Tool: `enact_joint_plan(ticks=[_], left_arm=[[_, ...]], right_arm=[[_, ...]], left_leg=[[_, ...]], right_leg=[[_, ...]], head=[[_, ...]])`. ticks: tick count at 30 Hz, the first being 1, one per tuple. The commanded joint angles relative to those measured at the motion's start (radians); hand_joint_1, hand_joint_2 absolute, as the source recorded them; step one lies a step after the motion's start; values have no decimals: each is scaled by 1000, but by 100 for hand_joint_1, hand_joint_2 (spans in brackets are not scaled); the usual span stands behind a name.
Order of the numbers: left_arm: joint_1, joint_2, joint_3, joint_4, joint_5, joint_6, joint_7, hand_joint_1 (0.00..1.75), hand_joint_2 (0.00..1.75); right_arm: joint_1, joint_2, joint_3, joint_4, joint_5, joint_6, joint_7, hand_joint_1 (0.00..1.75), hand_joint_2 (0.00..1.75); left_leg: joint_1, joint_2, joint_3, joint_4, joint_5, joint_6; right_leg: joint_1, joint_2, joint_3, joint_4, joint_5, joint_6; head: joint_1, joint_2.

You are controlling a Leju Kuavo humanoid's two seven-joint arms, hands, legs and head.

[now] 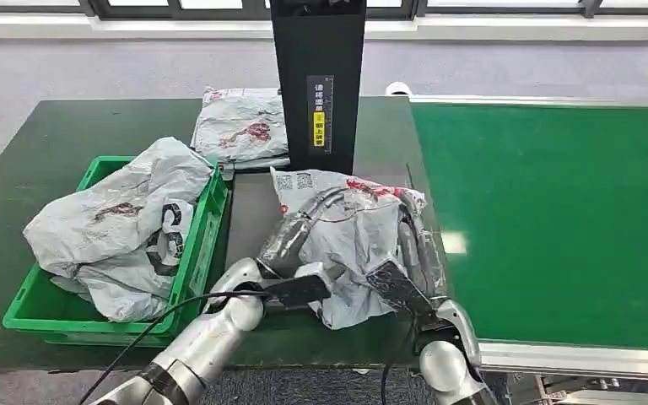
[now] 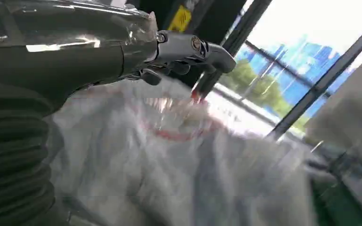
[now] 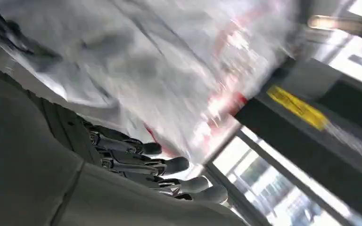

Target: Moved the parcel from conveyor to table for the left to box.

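Parcel (image 1: pixel 350 245) of crinkled grey-white plastic film, soft and shapeless, printed with red marks and two small code squares near its top edge, sits in the lower middle of the head view, on the dark strip of table (image 1: pixel 67 143) between the green crate (image 1: pixel 205 245) and the conveyor (image 1: pixel 557 211); both hands grasp it from either side. The left hand (image 1: pixel 291 245), glossy silver with dark fingers, presses into the bag's left flank, fingers curving up along the film; the right hand (image 1: pixel 413 253) clamps the right flank, its fingers lying along the wrinkled edge. In the left wrist view the parcel (image 2: pixel 179 174) is a blurred pale mass under a metallic thumb (image 2: pixel 188 47); in the right wrist view the dark, rod-like fingers (image 3: pixel 165 165) sit against the same rumpled film (image 3: pixel 146 61). The crate is ribbed moulded plastic, lower left, stuffed with another puffy grey bag (image 1: pixel 118 228); a third flat bag (image 1: pixel 240 126) lies at upper middle beside a tall black matte post (image 1: pixel 316 76) with a yellow label; the conveyor belt is smooth matte green, filling the right side.
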Motion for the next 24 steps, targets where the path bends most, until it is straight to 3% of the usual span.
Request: enact_joint_plan(ticks=[1, 2, 3, 4, 9, 17, 20, 24], left_arm=[[-154, -55, -262, 501, -219, -130, 273, 0, 175], [-164, -53, -275, 517, -239, -179, 309, 0, 175], [-166, -50, -273, 518, -242, -193, 314, 80, 175], [-169, -50, -264, 520, -242, -205, 321, 175, 175], [-178, -46, -152, 478, -172, -102, 310, 175, 175], [-183, -47, -149, 478, -171, -107, 309, 175, 175], [-182, -45, -62, 446, -110, -8, 263, 175, 175], [-207, -36, 154, 325, 55, 124, 157, 175, 175]], right_arm=[[61, 62, -186, -216, -153, -174, -206, 0, 175], [52, 62, -186, -223, -164, -185, -218, 0, 175], [45, 63, -184, -222, -179, -184, -221, 0, 175], [41, 64, -176, -217, -174, -190, -222, 0, 175], [54, 74, -155, -161, -157, -189, -198, 0, 175], [59, 74, -156, -154, -158, -190, -199, 0, 175], [50, 72, -155, -137, -154, -175, -182, 0, 175], [5, 44, -145, -54, -199, -191, -194, 0, 175]], left_leg=[[0, -3, 2, -1, 0, 0], [0, -2, 3, -1, -1, 0], [-1, -1, 1, 0, 0, 0], [-1, -1, 2, -1, -1, 0], [0, 1, 4, -1, 0, 0], [0, 4, 5, -2, -1, 2], [-1, 1, 5, -4, 3, 1], [0, 4, 5, -2, 3, 1]], right_leg=[[0, -3, 4, -1, -1, 0], [0, -3, 4, -1, -2, 0], [0, -1, 2, 0, -1, 0], [0, -1, 3, -1, -1, -1], [0, 1, 4, -1, 0, -1], [0, 2, 7, -2, 1, 3], [0, -1, 7, -3, 3, 0], [0, 2, 6, -1, 4, 0]], head=[[0, 0], [0, 0], [0, 0], [0, 0], [0, 0], [0, 0], [0, 0], [0, 0]])
